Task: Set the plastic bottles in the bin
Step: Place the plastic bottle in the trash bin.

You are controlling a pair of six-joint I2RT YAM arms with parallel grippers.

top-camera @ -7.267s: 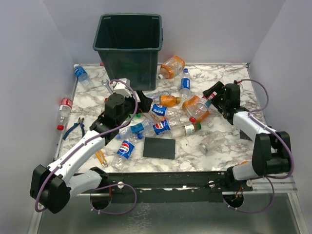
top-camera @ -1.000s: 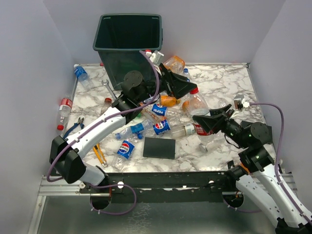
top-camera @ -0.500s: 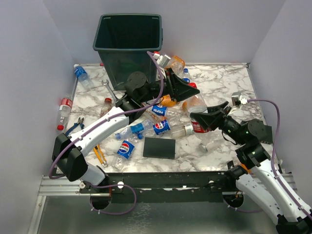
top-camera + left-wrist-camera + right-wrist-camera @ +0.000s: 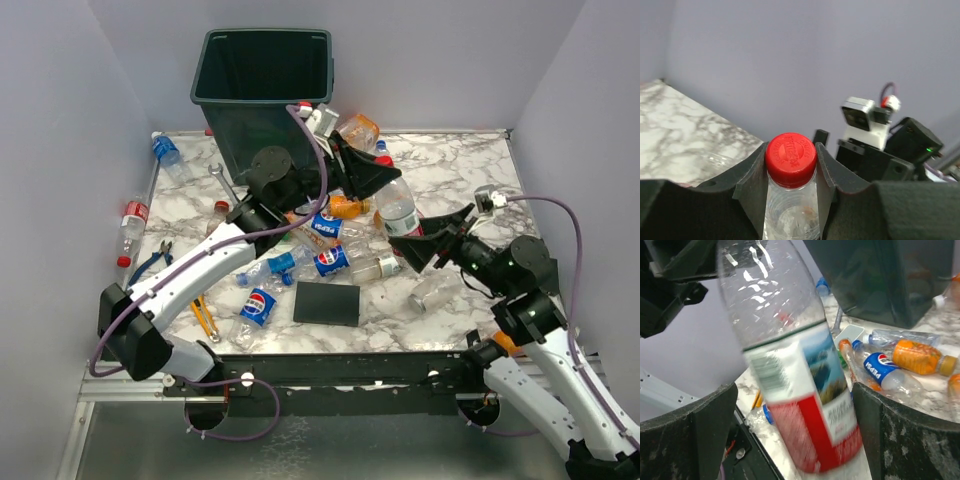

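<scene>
A clear plastic bottle (image 4: 400,212) with a red cap (image 4: 790,153) and a red and white label (image 4: 805,390) hangs above the middle of the table. My left gripper (image 4: 384,181) is shut on its neck, just under the cap. My right gripper (image 4: 426,246) stands open around the bottle's lower half, with a clear gap at its left finger (image 4: 715,425). The dark green bin (image 4: 262,95) stands at the back, left of the held bottle. Several more bottles (image 4: 325,258) with Pepsi and orange labels lie in a heap below.
A flat black plate (image 4: 326,303) lies near the front edge. A wrench (image 4: 222,180) and blue-handled pliers (image 4: 152,262) lie on the left. Two bottles (image 4: 130,225) rest along the left edge. Grey walls close in on three sides.
My left gripper has shut on the bottle's neck. My right gripper has sprung open around the bottle's body. The bottle has tipped more upright.
</scene>
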